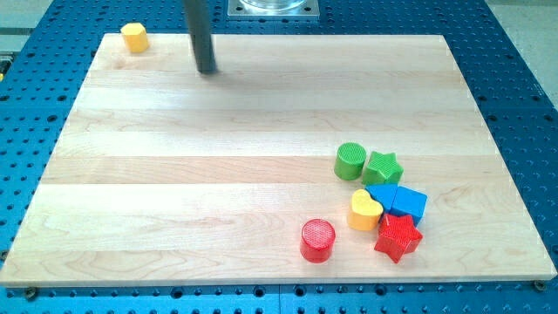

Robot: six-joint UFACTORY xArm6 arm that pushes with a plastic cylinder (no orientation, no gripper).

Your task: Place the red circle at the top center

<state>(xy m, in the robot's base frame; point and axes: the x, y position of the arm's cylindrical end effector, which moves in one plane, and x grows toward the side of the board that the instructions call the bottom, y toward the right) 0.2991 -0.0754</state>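
The red circle (pixel 317 240) sits near the view's bottom, right of centre, on the wooden board (pixel 218 157). My tip (pixel 207 71) is far from it, near the view's top, left of centre, touching no block. The rod rises out of the view's top edge. A red star (pixel 398 236) lies just right of the red circle, with a small gap between them.
A cluster stands at the lower right: a green circle (pixel 350 161), a green star (pixel 382 167), a yellow heart (pixel 365 209), a blue block (pixel 399 201). A yellow block (pixel 134 37) sits in the top left corner. A metal base plate (pixel 272 8) is at the top.
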